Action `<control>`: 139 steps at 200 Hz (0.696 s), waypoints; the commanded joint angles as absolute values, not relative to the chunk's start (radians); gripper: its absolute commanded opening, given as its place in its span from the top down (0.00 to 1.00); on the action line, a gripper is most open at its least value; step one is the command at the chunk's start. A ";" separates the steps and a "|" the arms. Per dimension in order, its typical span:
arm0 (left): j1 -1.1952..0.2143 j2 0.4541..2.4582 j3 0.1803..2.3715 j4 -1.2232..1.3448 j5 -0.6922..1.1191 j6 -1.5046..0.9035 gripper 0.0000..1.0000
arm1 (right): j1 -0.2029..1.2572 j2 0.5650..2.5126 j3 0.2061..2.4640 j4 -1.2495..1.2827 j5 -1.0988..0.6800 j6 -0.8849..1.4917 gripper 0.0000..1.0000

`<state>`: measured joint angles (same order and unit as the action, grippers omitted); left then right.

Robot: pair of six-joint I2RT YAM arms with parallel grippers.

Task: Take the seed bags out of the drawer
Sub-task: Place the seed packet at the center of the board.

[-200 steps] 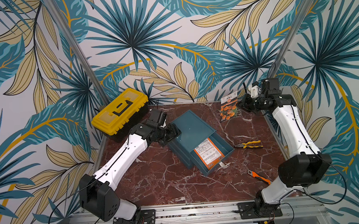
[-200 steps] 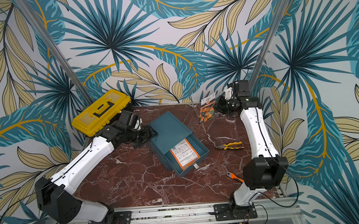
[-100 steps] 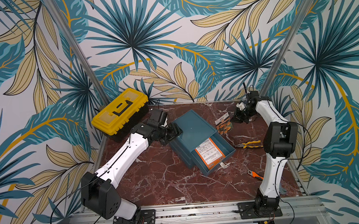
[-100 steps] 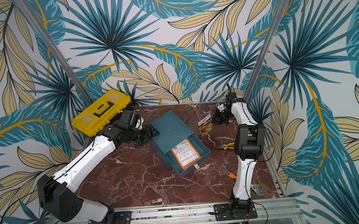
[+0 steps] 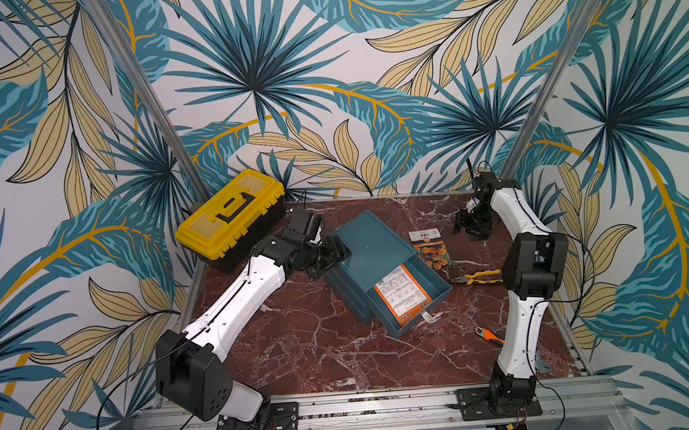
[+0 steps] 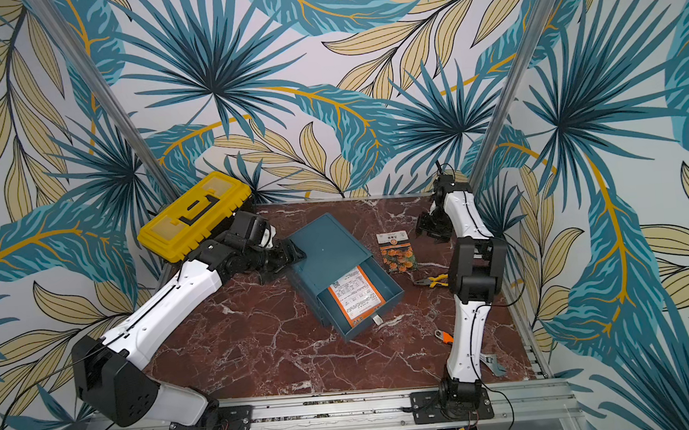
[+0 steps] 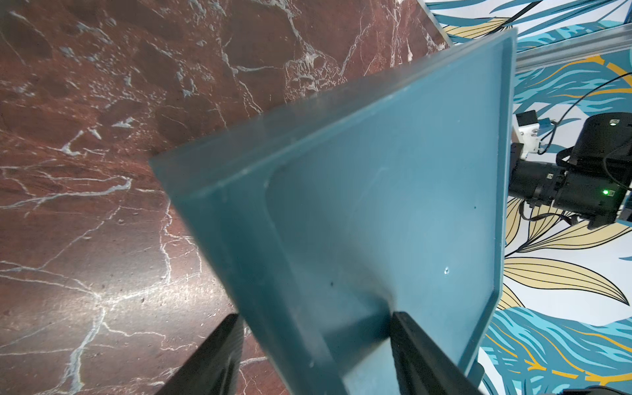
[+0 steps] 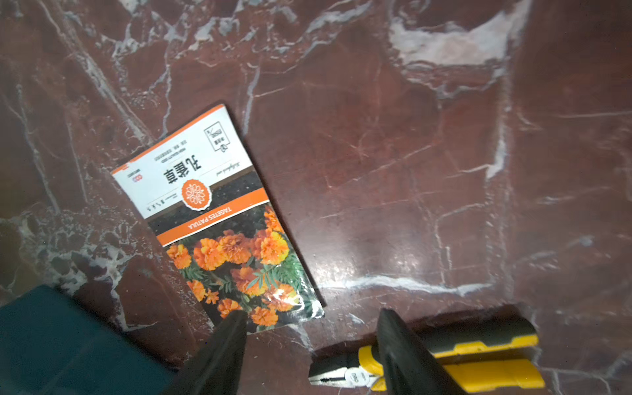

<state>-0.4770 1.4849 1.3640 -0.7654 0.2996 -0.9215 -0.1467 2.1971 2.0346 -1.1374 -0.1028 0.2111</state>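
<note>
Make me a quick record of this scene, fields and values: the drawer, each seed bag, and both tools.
drawer: pulled open, in teal cabinet
seed bag in drawer: lies flat, printed white panel up
loose seed bag: on table beside cabinet, flower picture up, just released
right tool: open, empty, above table near that bag
left tool: straddles cabinet's rear corner; grip unclear

One orange seed bag (image 5: pixel 431 248) lay flat on the marble table (image 5: pixel 323 350), its marigold picture and white title panel facing up, just beside the blue drawer (image 5: pixel 423 322), while a second, orange-edged seed bag (image 5: pixel 401 297) lay flat inside that open drawer, white printed panel up.
</note>
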 commanded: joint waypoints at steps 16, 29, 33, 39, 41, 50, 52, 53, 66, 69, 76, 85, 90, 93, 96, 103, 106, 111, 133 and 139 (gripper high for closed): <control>-0.486 1.463 1.395 -0.824 0.276 -0.892 0.26 | -0.143 1.993 2.037 -1.170 -0.107 0.265 0.32; -0.486 1.458 1.396 -0.824 0.270 -0.889 0.26 | -0.131 1.923 2.022 -1.167 -0.162 0.272 0.32; -0.486 1.458 1.398 -0.822 0.270 -0.890 0.26 | -0.123 1.902 2.016 -1.167 -0.174 0.275 0.32; -0.486 1.456 1.400 -0.823 0.267 -0.890 0.25 | -0.114 1.868 2.004 -1.167 -0.194 0.279 0.33; -0.486 1.455 1.400 -0.824 0.267 -0.889 0.25 | -0.111 1.857 2.000 -1.168 -0.201 0.278 0.33; -0.486 1.451 1.402 -0.825 0.261 -0.888 0.25 | -0.092 1.808 1.983 -1.168 -0.238 0.280 0.35; -0.486 1.451 1.402 -0.825 0.262 -0.888 0.25 | -0.087 1.797 1.978 -1.167 -0.245 0.281 0.35; -0.486 1.450 1.403 -0.825 0.262 -0.888 0.25 | -0.087 1.790 1.973 -1.167 -0.247 0.281 0.35; -0.486 1.443 1.402 -0.825 0.257 -0.888 0.25 | -0.055 1.719 1.939 -1.170 -0.280 0.290 0.37; -0.486 1.441 1.402 -0.825 0.256 -0.887 0.25 | -0.047 1.703 1.930 -1.169 -0.291 0.292 0.37; -0.486 1.438 1.402 -0.825 0.252 -0.888 0.24 | -0.027 1.667 1.912 -1.172 -0.306 0.294 0.38; -0.486 1.430 1.402 -0.824 0.250 -0.890 0.24 | 0.003 1.621 1.889 -1.177 -0.321 0.302 0.39; -0.488 1.426 1.401 -0.825 0.247 -0.892 0.24 | 0.025 1.598 1.879 -1.181 -0.331 0.305 0.40; -0.487 1.422 1.401 -0.824 0.246 -0.894 0.24 | 0.036 1.585 1.872 -1.184 -0.335 0.305 0.40; -0.488 1.419 1.400 -0.824 0.245 -0.895 0.24 | 0.050 1.571 1.865 -1.186 -0.341 0.305 0.40; -0.488 1.414 1.398 -0.822 0.242 -0.897 0.24 | 0.084 1.541 1.849 -1.196 -0.345 0.305 0.40; -0.489 1.411 1.398 -0.822 0.242 -0.897 0.24 | 0.100 1.530 1.842 -1.200 -0.345 0.306 0.41; -0.489 1.407 1.397 -0.823 0.240 -0.898 0.24 | 0.126 1.508 1.830 -1.206 -0.348 0.308 0.41; -0.496 1.393 1.401 -0.828 0.228 -0.897 0.24 | 0.221 1.418 1.761 -1.215 -0.363 0.331 0.44; -0.497 1.390 1.402 -0.829 0.227 -0.897 0.24 | 0.243 1.391 1.738 -1.215 -0.366 0.337 0.44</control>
<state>-0.4862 1.4281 1.3640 -0.8085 0.2512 -0.9054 0.1768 1.4696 1.8095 -1.1679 -0.3275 0.3042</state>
